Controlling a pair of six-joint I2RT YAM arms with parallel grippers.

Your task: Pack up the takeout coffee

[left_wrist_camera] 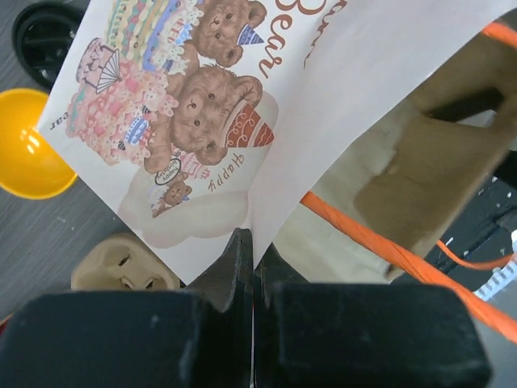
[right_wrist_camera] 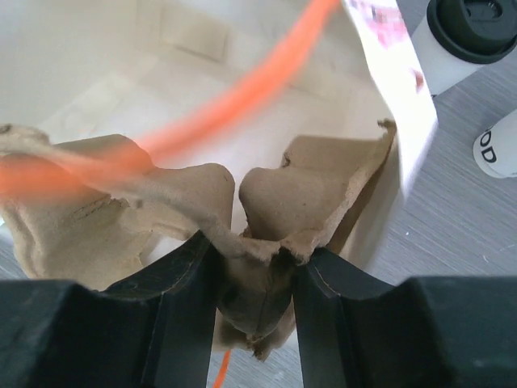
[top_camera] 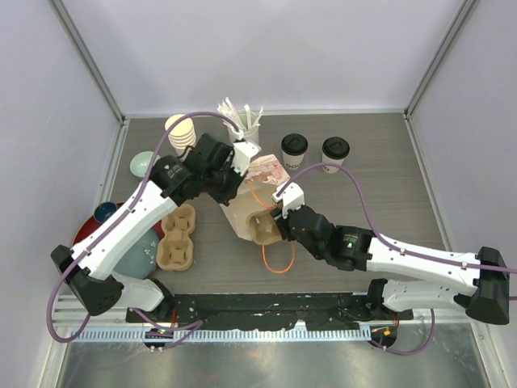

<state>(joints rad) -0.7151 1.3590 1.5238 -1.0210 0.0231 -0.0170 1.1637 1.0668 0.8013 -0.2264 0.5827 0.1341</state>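
Two white takeout coffee cups with black lids (top_camera: 294,150) (top_camera: 335,152) stand upright at the back, right of centre; both show at the right edge of the right wrist view (right_wrist_camera: 467,40) (right_wrist_camera: 501,145). A white paper bag (top_camera: 245,212) with a bear print and orange handles is held upright mid-table. My left gripper (top_camera: 235,168) is shut on the bag's edge (left_wrist_camera: 323,97), holding its mouth open. My right gripper (right_wrist_camera: 254,250) is part open around a brown cardboard cup carrier (right_wrist_camera: 307,186), which sits partly inside the bag's mouth (top_camera: 263,226).
A second cardboard carrier (top_camera: 178,238) lies left of the bag. A stack of cream cups (top_camera: 179,133) and a cup of stirrers (top_camera: 242,121) stand at the back. A teal dish (top_camera: 142,164), a red plate (top_camera: 85,230) and a yellow bowl (left_wrist_camera: 24,153) are at the left.
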